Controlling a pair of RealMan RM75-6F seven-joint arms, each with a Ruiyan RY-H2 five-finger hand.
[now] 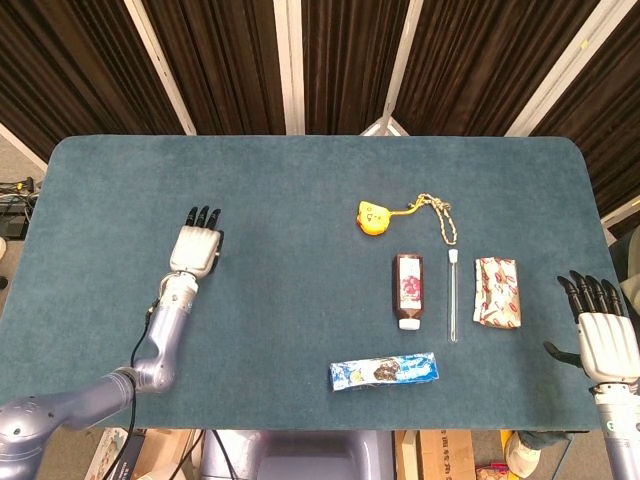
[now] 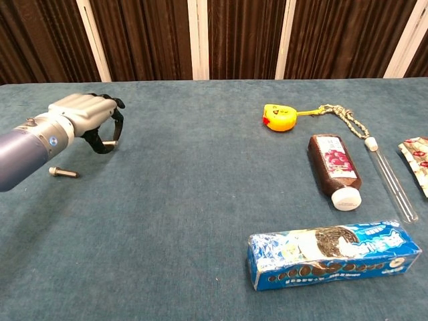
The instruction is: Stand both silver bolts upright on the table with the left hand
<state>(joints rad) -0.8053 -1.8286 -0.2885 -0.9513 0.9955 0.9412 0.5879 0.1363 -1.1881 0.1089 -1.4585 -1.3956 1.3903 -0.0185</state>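
Left hand (image 2: 83, 117) over table (image 1: 300, 200) at roughly 9 o'clock, fingers curled downward, thumb hooked under; a short silver piece showing at thumb tip, could be second bolt, cannot tell if pinched. One silver bolt (image 2: 63, 172) lying flat on table just at 7 o'clock of left hand, apart from it. In head view bolts hidden under left hand (image 1: 196, 248). Right hand (image 1: 604, 330) at 4 o'clock table edge, fingers straight and spread, holding nothing. Yellow tape measure (image 2: 281, 118) with cord at 1 o'clock, brown bottle (image 2: 333, 164) lying at 3 o'clock, glass tube (image 2: 390, 175) just beside it, cookie pack (image 2: 334, 254) at 5 o'clock, snack packet (image 1: 496, 291) past tube.
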